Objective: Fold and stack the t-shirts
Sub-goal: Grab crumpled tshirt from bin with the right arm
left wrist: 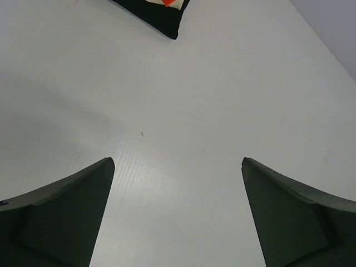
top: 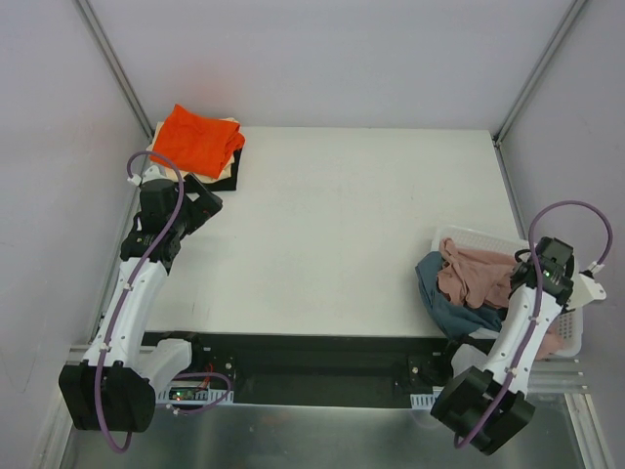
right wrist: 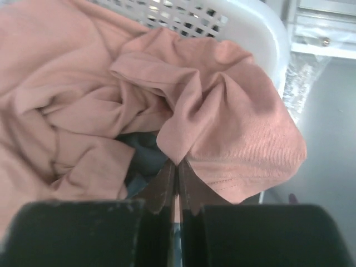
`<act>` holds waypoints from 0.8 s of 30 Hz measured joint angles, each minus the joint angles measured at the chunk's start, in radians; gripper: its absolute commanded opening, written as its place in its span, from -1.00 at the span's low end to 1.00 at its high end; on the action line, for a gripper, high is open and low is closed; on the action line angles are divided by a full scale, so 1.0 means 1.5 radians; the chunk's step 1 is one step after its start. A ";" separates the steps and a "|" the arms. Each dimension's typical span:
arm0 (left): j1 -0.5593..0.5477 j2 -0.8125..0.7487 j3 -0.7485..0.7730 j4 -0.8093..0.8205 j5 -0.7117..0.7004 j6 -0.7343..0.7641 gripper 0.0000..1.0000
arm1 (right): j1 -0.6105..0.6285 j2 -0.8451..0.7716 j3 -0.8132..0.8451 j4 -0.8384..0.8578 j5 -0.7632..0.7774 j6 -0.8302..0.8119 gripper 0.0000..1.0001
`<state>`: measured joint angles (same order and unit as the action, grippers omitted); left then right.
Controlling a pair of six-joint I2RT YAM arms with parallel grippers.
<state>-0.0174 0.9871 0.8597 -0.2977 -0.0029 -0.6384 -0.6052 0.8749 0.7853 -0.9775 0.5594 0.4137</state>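
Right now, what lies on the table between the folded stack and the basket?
Nothing. In the top view, bare table separates the stack from the basket.

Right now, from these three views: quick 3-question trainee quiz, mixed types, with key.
1. True or false: the left gripper is shut on cloth.
2. Which colour tops the stack of folded cloth tees at far left? A black, B bright orange, C slate blue.
3. Fill in: the right gripper pinches the dusty pink cloth tee inside the ____.
Key: 1 false, it is open; 2 B; 3 white plastic mesh basket.
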 measured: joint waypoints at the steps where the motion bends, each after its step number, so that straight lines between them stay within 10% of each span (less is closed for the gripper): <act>1: 0.000 -0.001 0.000 0.000 0.000 0.000 0.98 | 0.000 -0.011 0.001 0.005 -0.007 -0.006 -0.99; 13: 0.000 -0.019 0.000 -0.001 -0.003 0.000 0.99 | -0.001 -0.093 0.323 0.086 -0.256 -0.091 -0.99; 24: 0.000 -0.080 -0.001 -0.001 -0.004 -0.002 0.99 | 0.098 0.185 0.829 0.248 -0.620 -0.073 -0.99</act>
<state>-0.0174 0.8677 0.8585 -0.2985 -0.0086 -0.6407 -0.4583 1.1530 2.0293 -0.6052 -0.3698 0.3042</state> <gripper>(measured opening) 0.993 0.022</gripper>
